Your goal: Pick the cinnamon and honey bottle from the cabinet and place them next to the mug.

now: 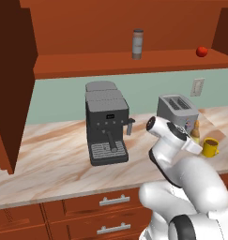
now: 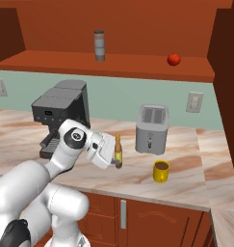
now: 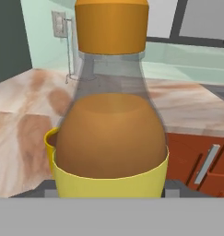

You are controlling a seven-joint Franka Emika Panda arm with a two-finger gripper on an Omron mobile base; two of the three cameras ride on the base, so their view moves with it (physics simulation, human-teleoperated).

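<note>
The small amber-brown honey bottle with an orange cap is clamped upright in the narrowly parted gripper over the marble bench, near the bright yellow mug towards the front edge. Not yet released, I judge. The tall grey cinnamon shaker waits on the reddish-brown cabinet shelf: 1 of 2 fetched.

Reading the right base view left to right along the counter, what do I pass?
Coffee machine → honey bottle, in the end effector → toaster → mug. Toaster and mug overlap somewhat in column.
</note>
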